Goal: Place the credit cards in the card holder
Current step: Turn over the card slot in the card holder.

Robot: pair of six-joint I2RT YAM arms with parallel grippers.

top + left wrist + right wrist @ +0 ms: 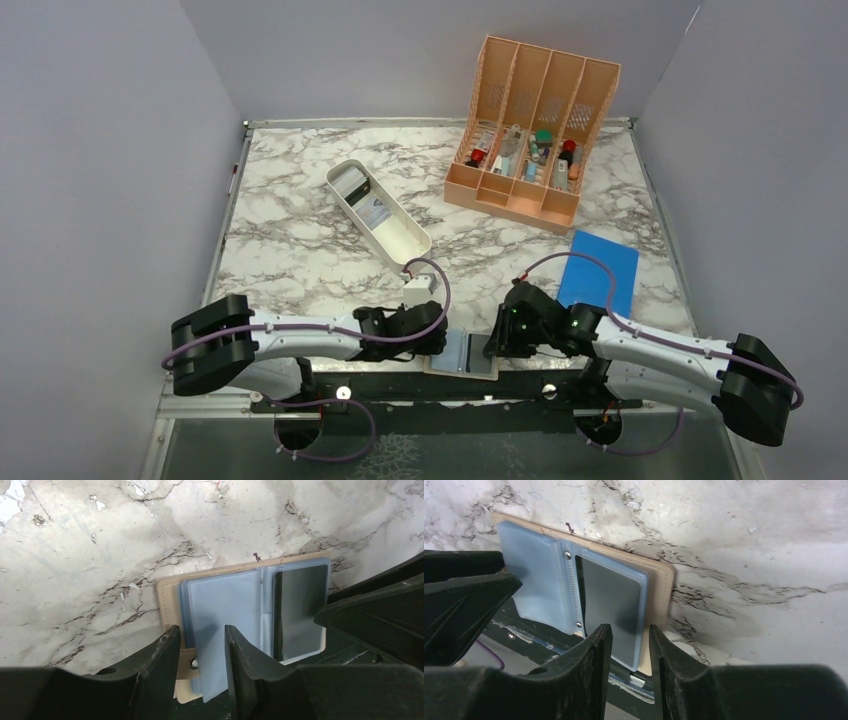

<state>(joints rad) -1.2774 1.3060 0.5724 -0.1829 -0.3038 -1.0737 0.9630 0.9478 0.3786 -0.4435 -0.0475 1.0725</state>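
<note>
The holder [468, 353] lies open on the table [300, 250] at its near edge, right between the two pincers, tan cover down and blue-grey pockets up. The left pincer [201, 630] is spread a little, with nothing pinched. Its fingers [160, 660] straddle the holder's near left corner, and a loose pocket leaf [220, 605] and the snap [193, 663] show in the gap. I cannot tell whether the fingers touch the leaf. Ahead and to that pincer's right, a dark card [299, 610] sits in the holder's other pocket. The right pincer [629, 627] is likewise slightly spread and grips nothing. The dark card's near edge lies in the gap between its fingers [669, 670], and the other pockets lie off to its left. Well ahead of the left pincer stands a white tray [412, 240], holding a grey card [348, 184] and a pale card [373, 213]. Just ahead of the right pincer lies a blue sheet [598, 272]; far ahead of it, a peach organizer [530, 120]
</note>
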